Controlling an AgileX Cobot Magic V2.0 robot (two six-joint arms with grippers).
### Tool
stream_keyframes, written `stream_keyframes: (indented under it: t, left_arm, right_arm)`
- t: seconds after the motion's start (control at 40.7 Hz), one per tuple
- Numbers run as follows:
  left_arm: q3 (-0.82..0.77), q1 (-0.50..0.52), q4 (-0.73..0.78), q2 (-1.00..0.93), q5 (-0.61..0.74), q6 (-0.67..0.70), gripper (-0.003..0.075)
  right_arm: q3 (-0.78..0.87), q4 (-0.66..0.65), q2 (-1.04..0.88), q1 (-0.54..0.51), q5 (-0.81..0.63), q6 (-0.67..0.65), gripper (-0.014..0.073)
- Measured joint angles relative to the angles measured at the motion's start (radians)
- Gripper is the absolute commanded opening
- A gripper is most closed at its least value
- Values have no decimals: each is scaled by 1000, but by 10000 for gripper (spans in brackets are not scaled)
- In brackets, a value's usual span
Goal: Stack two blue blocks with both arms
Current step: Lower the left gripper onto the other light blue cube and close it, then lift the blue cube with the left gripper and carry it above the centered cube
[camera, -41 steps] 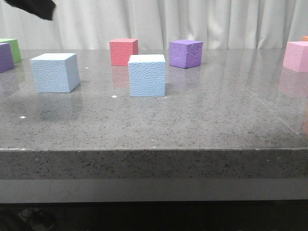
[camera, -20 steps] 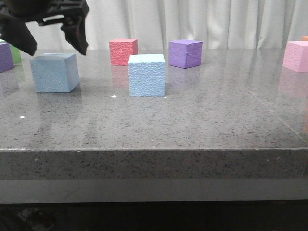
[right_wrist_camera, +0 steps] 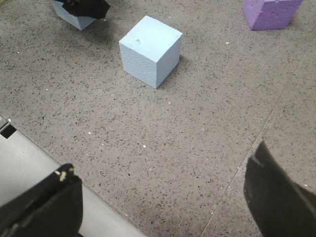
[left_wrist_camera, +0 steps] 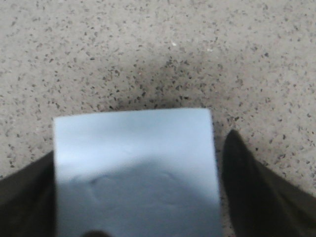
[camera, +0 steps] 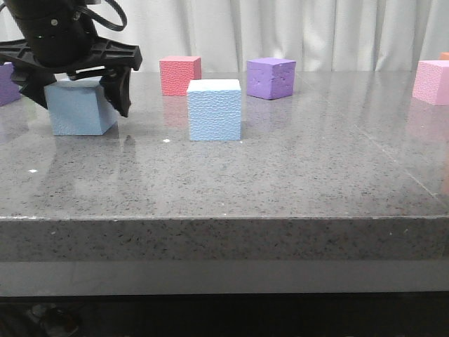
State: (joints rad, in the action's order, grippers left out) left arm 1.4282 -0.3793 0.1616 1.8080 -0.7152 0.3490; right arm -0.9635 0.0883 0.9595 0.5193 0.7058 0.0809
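Two pale blue blocks stand on the grey table. The left blue block sits between the open fingers of my left gripper. The left wrist view shows this block filling the space of the gripper, with a thin gap at one finger. The second blue block stands free in the middle, also in the right wrist view. My right gripper is open and empty above the table's front edge, out of the front view.
A red cube and a purple cube stand behind the middle blue block. A pink cube is at the far right, another purple cube at the far left. The table's front edge runs across.
My left gripper has come down from the upper left and now straddles the left blue block. Neither block has moved.
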Motion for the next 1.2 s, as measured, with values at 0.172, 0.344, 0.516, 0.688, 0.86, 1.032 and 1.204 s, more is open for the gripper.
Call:
stream_keyframes:
  t: [0.172,0.344,0.516,0.688,0.86,1.032,1.204]
  left_arm:
    - [4,2,2,0,-9,4,371]
    - [4,2,-2,-17,-30,-21,370]
    - [4,2,-53,-87,-56,-154,370]
    - [24,2,-201,-148,-114,-410,370]
    - [98,2,-398,-160,-209,-743,370]
    - [181,2,-556,-143,-296,-1076,370]
    - [284,-16,-612,-83,-379,-1243,370]
  right_arm:
    - [0,1,0,0,0,0,663]
    - [0,2,0,0,0,0,663]
    - [0,2,0,0,0,0,663]
    - [0,2,0,0,0,0,663]
    - [0,2,0,0,0,0,663]
    - [0,2,0,0,0,0,663]
    - [0,2,0,0,0,0,663]
